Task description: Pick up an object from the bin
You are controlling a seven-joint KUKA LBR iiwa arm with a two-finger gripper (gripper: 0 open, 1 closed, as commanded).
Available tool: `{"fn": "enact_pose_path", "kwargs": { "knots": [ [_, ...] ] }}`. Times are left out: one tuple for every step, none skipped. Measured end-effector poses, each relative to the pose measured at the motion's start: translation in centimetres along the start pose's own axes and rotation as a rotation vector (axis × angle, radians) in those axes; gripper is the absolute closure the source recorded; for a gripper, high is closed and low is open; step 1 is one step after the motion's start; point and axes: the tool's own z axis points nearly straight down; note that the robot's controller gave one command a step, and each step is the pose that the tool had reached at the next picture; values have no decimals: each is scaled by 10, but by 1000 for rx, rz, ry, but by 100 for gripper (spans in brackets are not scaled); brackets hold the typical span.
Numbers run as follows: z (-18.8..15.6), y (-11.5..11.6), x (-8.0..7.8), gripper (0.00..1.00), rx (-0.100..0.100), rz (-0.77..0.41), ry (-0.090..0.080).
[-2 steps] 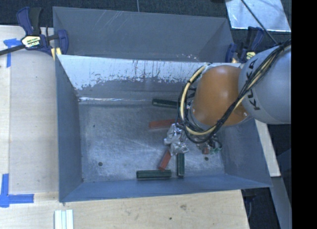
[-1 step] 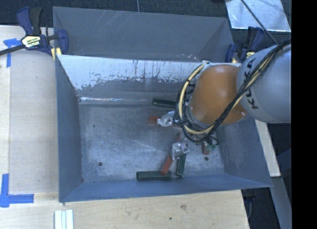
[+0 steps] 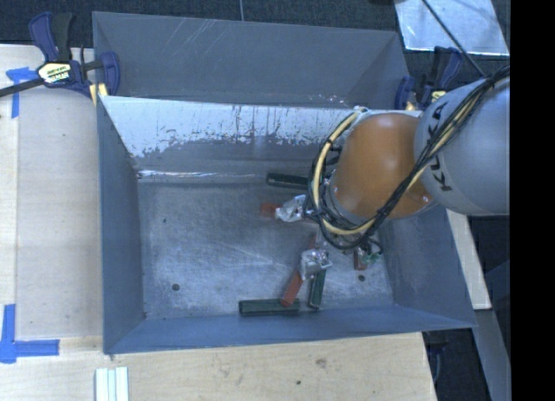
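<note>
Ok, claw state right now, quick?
Claw: cannot be told. It is hidden under the arm's orange cover and cables, over the middle-right of the bin.

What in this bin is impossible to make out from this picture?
In the camera view:
- Black stick by the back wall: right end hidden behind the arm's orange cover.
- Red and white thing mid-bin: too small to identify, partly behind cables.
- Small green-red bit below the cover: too small to name.
- Bin floor beneath the cover: hidden by the arm.
</note>
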Motion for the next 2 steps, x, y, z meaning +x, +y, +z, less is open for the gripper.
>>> {"fn": "enact_pose_path", "kwargs": {
  "knots": [
    [-1,8,1,0,2,-166,-8],
    [0,2,15,100,-3,-292,56]
  ]
}}
